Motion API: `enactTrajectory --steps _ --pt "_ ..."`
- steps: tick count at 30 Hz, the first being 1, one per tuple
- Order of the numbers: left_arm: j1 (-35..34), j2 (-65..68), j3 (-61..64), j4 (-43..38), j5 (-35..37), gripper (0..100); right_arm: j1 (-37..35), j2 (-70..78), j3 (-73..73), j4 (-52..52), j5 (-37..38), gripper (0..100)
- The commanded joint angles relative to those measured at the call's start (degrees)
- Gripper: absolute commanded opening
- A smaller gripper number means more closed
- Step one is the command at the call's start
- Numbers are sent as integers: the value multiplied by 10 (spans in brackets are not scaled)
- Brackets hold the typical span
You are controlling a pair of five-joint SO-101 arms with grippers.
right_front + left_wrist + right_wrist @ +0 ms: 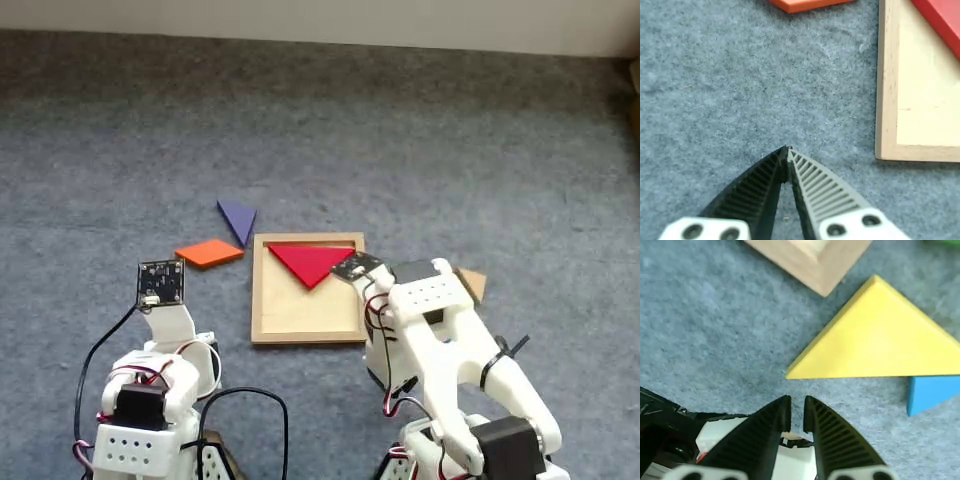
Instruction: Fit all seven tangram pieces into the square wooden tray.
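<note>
The square wooden tray (300,325) lies mid-table with a large red triangle (310,262) in its far part. Just beyond its far left corner are a purple triangle (238,219) and an orange parallelogram (209,253). My left gripper (786,151) is shut on nothing, low over the carpet beside the tray's (886,100) left side. My right gripper (797,401) is open by a narrow gap, empty, close to a yellow triangle (880,340) that overlaps a blue piece (930,392), near a tray corner (815,260).
A tan piece (473,284) sticks out past the right arm (440,320) to the tray's right. A green edge (945,242) shows beyond the yellow triangle. The left arm (165,330) stands left of the tray. Grey carpet covers the table.
</note>
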Motion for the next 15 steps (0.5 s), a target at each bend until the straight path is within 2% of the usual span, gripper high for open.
enactTrajectory --steps 1,8,13,15 --pt "7 -16 11 2 -3 6 -20 -23 -10 -25 -29 52" --pt "7 -16 11 2 -3 6 -113 -18 -1 -78 -133 52" --pt "7 -16 11 2 -3 6 -111 51 23 -122 -138 52" --pt "7 -16 11 2 -3 6 -80 80 23 -139 -138 52"
